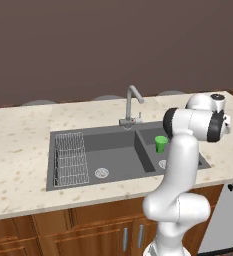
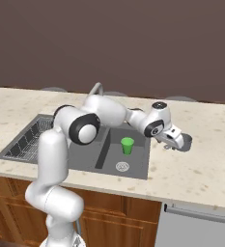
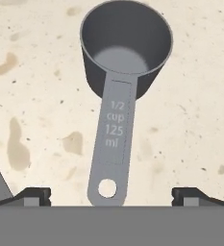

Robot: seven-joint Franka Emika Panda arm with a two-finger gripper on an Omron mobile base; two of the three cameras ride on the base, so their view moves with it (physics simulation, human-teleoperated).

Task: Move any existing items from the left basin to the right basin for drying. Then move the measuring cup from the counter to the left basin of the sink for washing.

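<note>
Right base view: green tumbler in right basin

Right basin partly masked by the white arm in the left base view, its drain half covered. Faucet base blocked by the arm in the right base view. Measuring cup plainly visible in the hand view, near the counter's right side. Finger spacing wide; fingertips visible.
</note>
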